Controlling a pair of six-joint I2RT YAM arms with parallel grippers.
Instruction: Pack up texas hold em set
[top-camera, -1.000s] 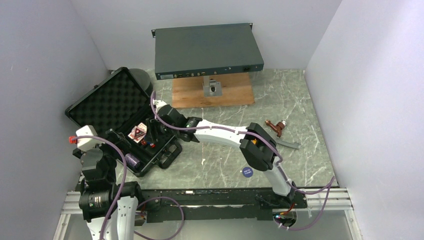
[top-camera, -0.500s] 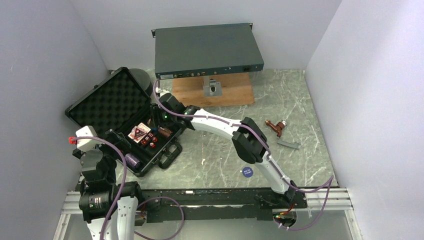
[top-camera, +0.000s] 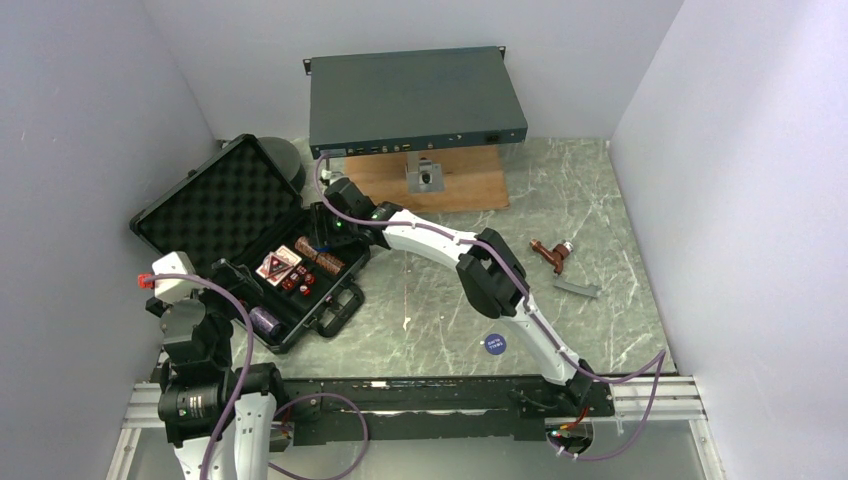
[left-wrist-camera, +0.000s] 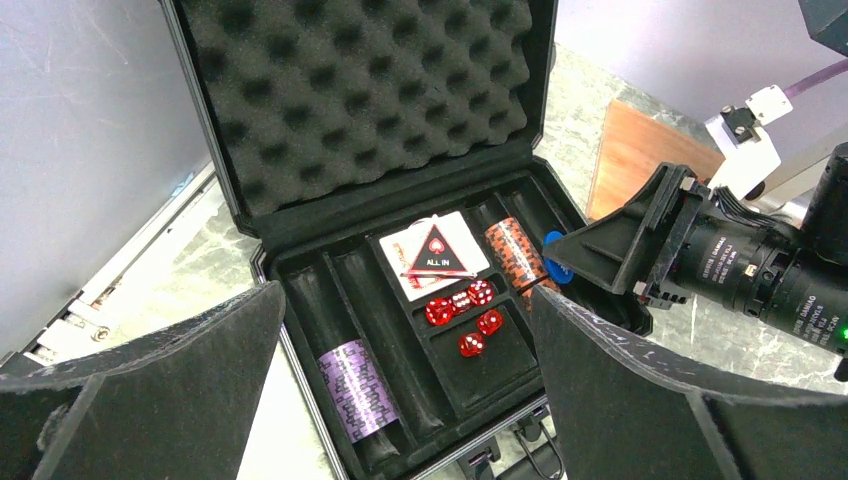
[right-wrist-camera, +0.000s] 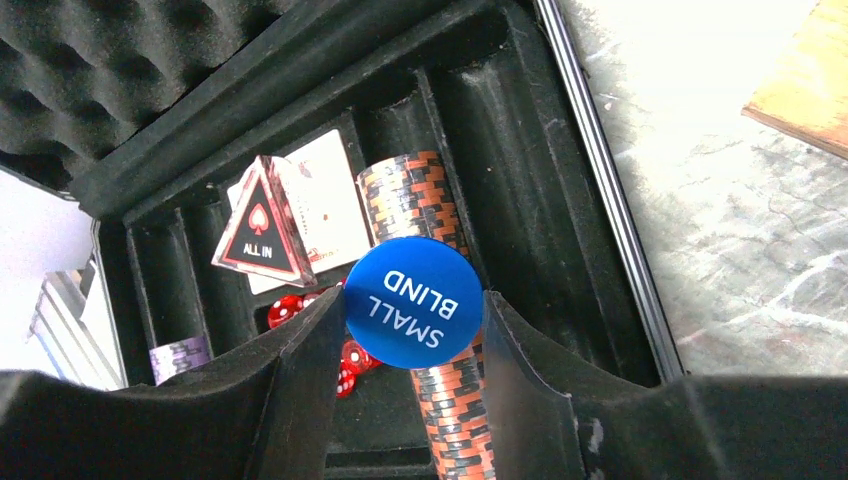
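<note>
Grey box (top-camera: 415, 100) is sitting at the bench's (top-camera: 600, 190) back edge. Right pincer (right-wrist-camera: 413, 318) is pinching a blue disc (right-wrist-camera: 413, 300) over the open case (left-wrist-camera: 380, 120); left pincer (left-wrist-camera: 405, 320) is gaping spread.

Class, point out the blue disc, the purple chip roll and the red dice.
blue disc (right-wrist-camera: 413, 303), right wrist view, middle of its printed face.
purple chip roll (left-wrist-camera: 357, 390), left wrist view, middle of its side.
red dice (left-wrist-camera: 440, 312), left wrist view, leftmost die.
</note>
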